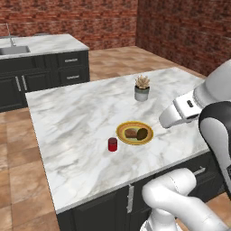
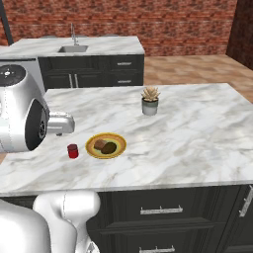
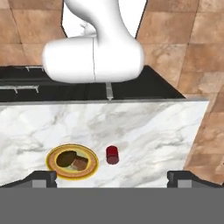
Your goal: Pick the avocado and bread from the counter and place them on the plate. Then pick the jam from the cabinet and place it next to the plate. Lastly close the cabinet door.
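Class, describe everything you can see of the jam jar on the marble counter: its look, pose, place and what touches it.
The jam is a small dark red cylindrical jar, glossy and evenly coloured; no separate lid or label can be made out. It stands upright on the white-grey veined counter, close beside the yellow-rimmed plate but apart from it, on the side away from the potted plant. Only the counter touches it. The hand view shows it beside the plate too.

Flat, even rendered light, faint soft shadows, slightly coarse, no glare.
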